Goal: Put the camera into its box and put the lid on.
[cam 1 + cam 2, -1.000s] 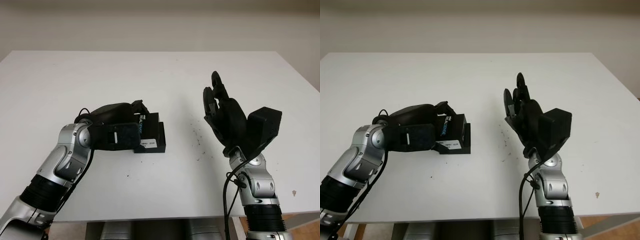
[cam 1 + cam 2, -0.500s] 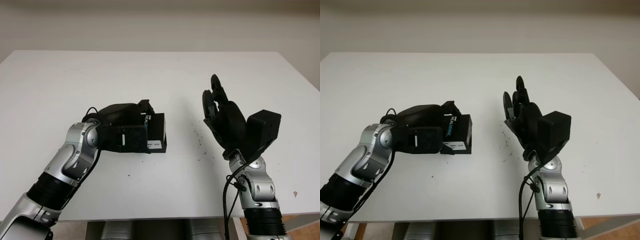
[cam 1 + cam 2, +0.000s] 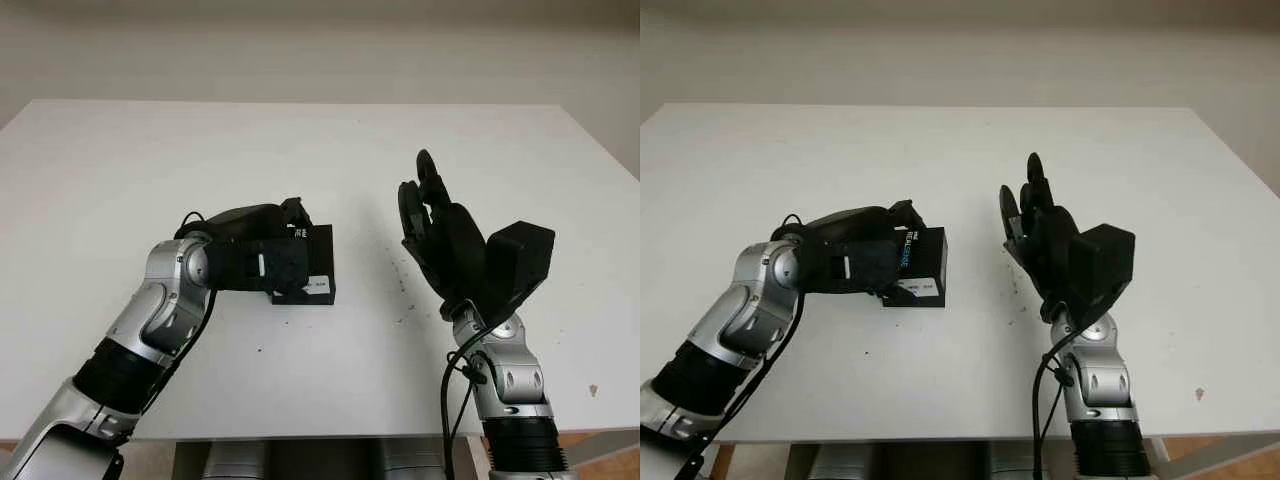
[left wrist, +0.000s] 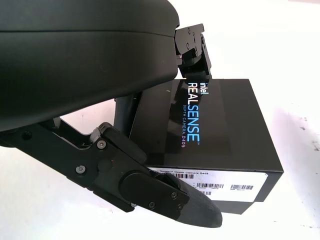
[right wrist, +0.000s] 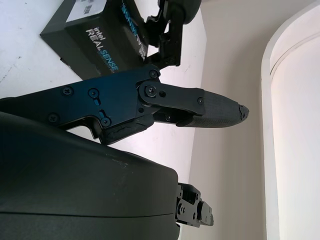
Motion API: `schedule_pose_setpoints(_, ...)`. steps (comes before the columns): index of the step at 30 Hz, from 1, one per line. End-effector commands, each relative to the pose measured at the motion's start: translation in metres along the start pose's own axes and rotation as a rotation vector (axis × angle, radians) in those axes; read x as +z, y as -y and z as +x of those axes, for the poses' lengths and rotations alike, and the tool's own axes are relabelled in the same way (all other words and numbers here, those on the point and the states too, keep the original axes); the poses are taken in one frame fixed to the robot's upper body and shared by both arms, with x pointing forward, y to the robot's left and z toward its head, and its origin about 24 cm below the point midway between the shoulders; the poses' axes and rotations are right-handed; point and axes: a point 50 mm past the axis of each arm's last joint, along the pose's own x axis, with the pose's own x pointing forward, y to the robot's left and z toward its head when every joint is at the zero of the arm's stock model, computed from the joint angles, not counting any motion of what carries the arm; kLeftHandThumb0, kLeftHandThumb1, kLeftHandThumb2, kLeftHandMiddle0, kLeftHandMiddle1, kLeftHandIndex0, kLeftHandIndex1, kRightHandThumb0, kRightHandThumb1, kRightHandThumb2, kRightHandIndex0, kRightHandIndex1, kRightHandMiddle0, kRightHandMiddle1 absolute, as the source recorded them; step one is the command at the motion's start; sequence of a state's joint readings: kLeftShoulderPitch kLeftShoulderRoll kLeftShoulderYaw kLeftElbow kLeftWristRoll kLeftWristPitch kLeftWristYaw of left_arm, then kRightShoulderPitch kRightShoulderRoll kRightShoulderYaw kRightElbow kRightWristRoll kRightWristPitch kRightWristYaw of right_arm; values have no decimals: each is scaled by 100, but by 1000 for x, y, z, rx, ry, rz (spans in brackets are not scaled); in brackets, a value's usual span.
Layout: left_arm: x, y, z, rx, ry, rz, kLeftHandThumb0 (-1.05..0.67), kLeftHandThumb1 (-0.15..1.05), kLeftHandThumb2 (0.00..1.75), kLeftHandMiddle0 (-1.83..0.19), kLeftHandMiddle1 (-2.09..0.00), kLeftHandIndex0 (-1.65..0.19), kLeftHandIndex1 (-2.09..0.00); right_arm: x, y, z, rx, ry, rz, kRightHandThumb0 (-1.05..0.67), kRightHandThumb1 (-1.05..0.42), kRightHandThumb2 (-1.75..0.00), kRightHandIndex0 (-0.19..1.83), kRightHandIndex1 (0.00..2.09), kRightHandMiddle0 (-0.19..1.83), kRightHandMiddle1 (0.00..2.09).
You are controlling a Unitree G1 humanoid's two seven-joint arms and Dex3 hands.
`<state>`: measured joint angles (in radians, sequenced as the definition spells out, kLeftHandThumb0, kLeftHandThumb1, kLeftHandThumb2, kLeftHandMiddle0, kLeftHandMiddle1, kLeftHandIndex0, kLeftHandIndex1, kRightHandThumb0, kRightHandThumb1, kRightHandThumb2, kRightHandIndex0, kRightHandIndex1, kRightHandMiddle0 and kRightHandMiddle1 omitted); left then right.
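Box with lid fitted, gripped at table centre-left; second hand raised and unloaded.

Left hand (image 3: 262,268): placed left of the table's middle, fingers (image 4: 150,187) closed around the box (image 3: 312,262), one finger along its labelled near side and another at its far edge. Box: black, lid (image 4: 220,125) seated on top with "intel REALSENSE" lettering visible, white barcode label (image 4: 210,177) on the side facing the table's near edge; set on the white table (image 3: 330,150) about midway between far and near edges. Scattered dark specks (image 3: 400,285) are noted on the tabletop just right of the box. Right hand (image 3: 440,235): held upright above the table's right half, well apart from the box, unclenched, nothing held.
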<state>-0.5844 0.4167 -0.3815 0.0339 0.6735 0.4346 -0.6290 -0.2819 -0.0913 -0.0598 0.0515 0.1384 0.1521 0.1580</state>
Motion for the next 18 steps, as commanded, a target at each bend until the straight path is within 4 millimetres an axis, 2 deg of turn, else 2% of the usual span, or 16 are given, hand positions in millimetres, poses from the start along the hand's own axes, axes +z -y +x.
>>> schedule_pose_setpoints(1, 11, -7, 0, 20, 21, 24, -21, 105, 26, -30, -209, -6, -165, -1, -1, 0, 3, 12, -1, -72, -105, -56, -19, 1, -19, 1)
schedule_pose_setpoints(4, 11, -7, 1, 21, 6, 41, -21, 105, 23, -35, -209, -5, -173, -2, -2, 0, 4, 17, 1, -71, -105, -57, -19, 1, -19, 1)
schedule_pose_setpoints(7, 11, -6, 1, 15, -3, 52, -20, 105, 24, -39, -209, 1, -193, -3, -2, 1, 0, 11, 2, -71, -105, -57, -19, 2, -19, 2)
schedule_pose_setpoints(13, 12, -6, 1, 9, -9, 75, -21, 105, 22, -32, -209, 2, -173, -4, -3, 1, -4, 9, 11, -70, -105, -57, -19, 3, -19, 4)
schedule_pose_setpoints(15, 13, -6, 0, 11, -2, 98, -22, 105, 23, -28, -209, 2, -171, -5, -4, 1, -4, 7, 13, -70, -105, -57, -19, 3, -19, 4)
schedule_pose_setpoints(18, 15, -6, 0, -4, -17, 190, -30, 105, 24, -31, -209, 5, -176, -5, -4, 2, -2, 9, 14, -71, -105, -56, -19, 3, -19, 4)
